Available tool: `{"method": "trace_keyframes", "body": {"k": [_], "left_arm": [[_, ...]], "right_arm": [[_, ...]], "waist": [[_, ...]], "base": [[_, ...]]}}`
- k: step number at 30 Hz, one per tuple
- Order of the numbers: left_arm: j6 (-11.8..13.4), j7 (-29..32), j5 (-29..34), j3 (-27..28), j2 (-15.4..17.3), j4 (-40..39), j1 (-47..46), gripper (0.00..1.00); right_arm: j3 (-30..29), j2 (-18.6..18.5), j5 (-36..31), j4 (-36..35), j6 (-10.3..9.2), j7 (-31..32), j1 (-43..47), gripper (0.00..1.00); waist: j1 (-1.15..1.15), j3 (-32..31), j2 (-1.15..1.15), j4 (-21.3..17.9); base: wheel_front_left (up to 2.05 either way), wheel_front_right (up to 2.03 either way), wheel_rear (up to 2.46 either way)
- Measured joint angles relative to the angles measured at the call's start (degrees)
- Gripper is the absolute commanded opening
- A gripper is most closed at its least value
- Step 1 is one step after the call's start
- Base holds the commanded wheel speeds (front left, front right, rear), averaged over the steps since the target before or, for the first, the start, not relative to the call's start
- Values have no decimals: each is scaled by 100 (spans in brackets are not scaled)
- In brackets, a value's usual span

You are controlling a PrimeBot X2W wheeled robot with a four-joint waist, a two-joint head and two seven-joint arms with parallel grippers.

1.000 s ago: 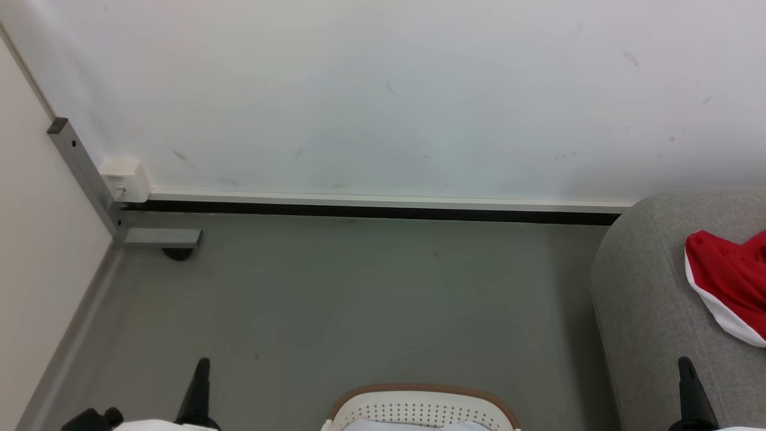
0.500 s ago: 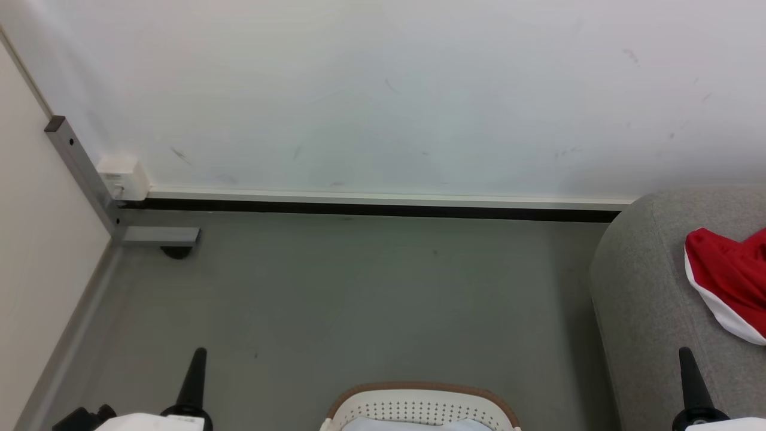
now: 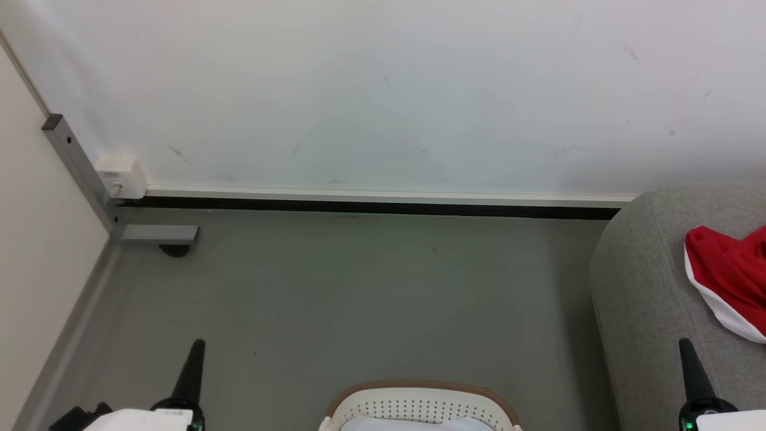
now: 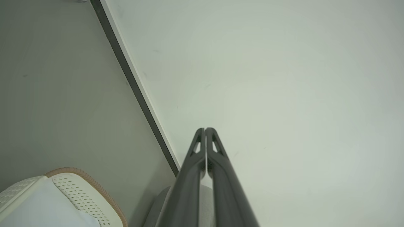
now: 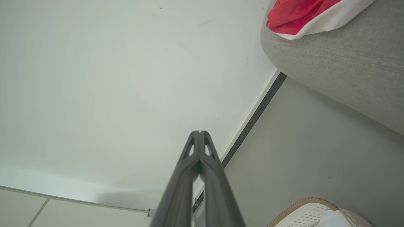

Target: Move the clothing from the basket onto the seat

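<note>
The red clothing (image 3: 731, 272) with white trim lies on the grey seat (image 3: 646, 287) at the right edge of the head view; it also shows as the clothing (image 5: 300, 14) on the seat (image 5: 341, 66) in the right wrist view. The cream basket (image 3: 419, 407) with a brown rim sits at the bottom middle, a pale cloth inside; its rim appears as the basket (image 4: 88, 189) and the basket (image 5: 311, 214) in the wrist views. My left gripper (image 3: 196, 344) is shut and empty at the lower left, seen shut as the left gripper (image 4: 205, 129). My right gripper (image 3: 684, 342) is shut and empty by the seat's front, seen as the right gripper (image 5: 199, 132).
A white wall (image 3: 383, 96) with a dark baseboard runs across the back. A metal post (image 3: 84, 173) with a foot and a white socket box (image 3: 122, 176) stands in the left corner. Grey floor (image 3: 359, 299) lies between basket and wall.
Both grippers have risen slightly in the head view, showing more of their pale wrists. The whole picture has shifted a little, so the camera has moved. The clothing stays on the seat.
</note>
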Motion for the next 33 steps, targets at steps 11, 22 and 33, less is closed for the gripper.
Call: {"method": "trace_keyframes", "body": {"k": [11,22,33], "left_arm": [[-53,121,-477,97,-21,-19,-57,0],[-113,255,-980,166,-41,-36,-115,0],[-154,361,-1399,244,-55,-52,-154,0]], "right_arm": [[-12,-7,524,-19,0,121,-99,0],[-24,-14,1042,-42,0,253,-145,0],[-37,-20,1474,-65,0,357,-220,0]], "waist": [[0,25,0,-9],[0,50,0,-19],[0,74,0,-28]], "base": [[0,0,0],[0,0,0],[0,0,0]]}}
